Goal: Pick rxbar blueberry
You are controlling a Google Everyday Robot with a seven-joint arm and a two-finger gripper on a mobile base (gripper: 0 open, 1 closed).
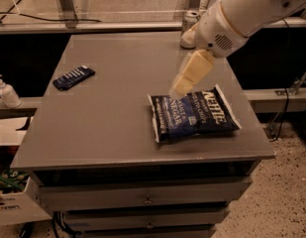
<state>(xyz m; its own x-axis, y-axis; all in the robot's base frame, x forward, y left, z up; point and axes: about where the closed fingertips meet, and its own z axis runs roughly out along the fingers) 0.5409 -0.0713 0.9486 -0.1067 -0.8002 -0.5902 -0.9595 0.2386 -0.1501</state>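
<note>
The rxbar blueberry (74, 77) is a small, flat, dark navy bar with rows of white text. It lies on the left part of the grey table (118, 128), near the left edge. My gripper (184, 83) is cream-coloured and hangs from the white arm that comes in from the upper right. It hovers above the table's middle-right, over the top-left corner of the chip bag. It is far to the right of the bar and holds nothing that I can see.
A large blue-and-white chip bag (194, 115) lies at the table's front right. A metal can (188, 21) stands at the back right, partly hidden by the arm. A white pump bottle (6, 92) stands on a ledge left of the table. Drawers sit below the tabletop.
</note>
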